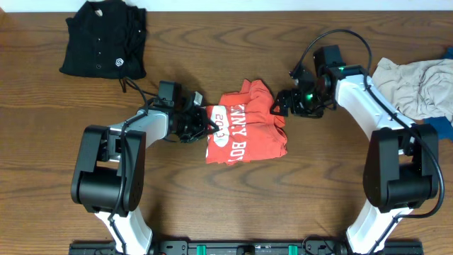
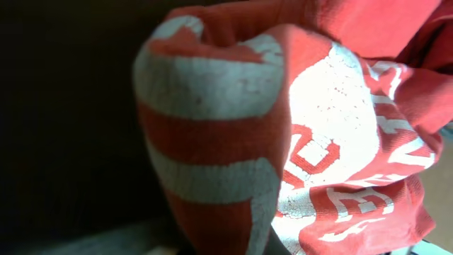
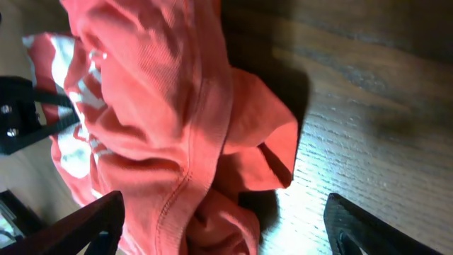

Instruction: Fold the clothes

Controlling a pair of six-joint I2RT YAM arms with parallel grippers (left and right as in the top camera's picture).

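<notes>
A crumpled red-orange T-shirt (image 1: 244,124) with white lettering lies mid-table. My left gripper (image 1: 203,122) is at its left edge, shut on a bunched fold of the shirt (image 2: 212,142) that fills the left wrist view; the gripper (image 2: 226,246) itself barely shows there. Over the shirt's upper right corner my right gripper (image 1: 280,105) stands open. In the right wrist view its fingertips (image 3: 88,225) straddle a rumpled sleeve of the shirt (image 3: 156,106) without pinching it, the gripper (image 3: 223,234) just above the cloth.
A black buttoned shirt (image 1: 105,39) lies folded at the back left. A pale grey-beige garment (image 1: 417,85) is heaped at the right edge, with a blue piece (image 1: 444,129) beside it. Bare wooden table (image 1: 248,205) stretches in front of the T-shirt.
</notes>
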